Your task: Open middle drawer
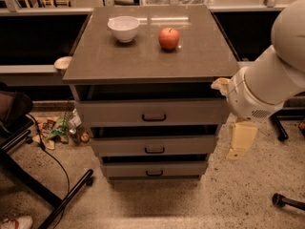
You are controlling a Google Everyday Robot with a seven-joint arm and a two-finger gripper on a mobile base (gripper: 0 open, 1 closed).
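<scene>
The middle drawer (153,145) is a grey flat front with a small black bar handle (154,150). It sits between the larger top drawer (152,112) and the smaller bottom drawer (153,169) of a grey cabinet. All three fronts stand about flush. My gripper (239,141) hangs at the end of the white arm (267,82), just off the cabinet's right side and a little higher than the cabinet top. It touches nothing.
A white bowl (123,28) and a red apple (168,38) sit on the cabinet top (147,61). A black chair base and cable (43,185) lie at the lower left, with litter (59,128) beside the cabinet. A chair wheel (279,199) is at the lower right.
</scene>
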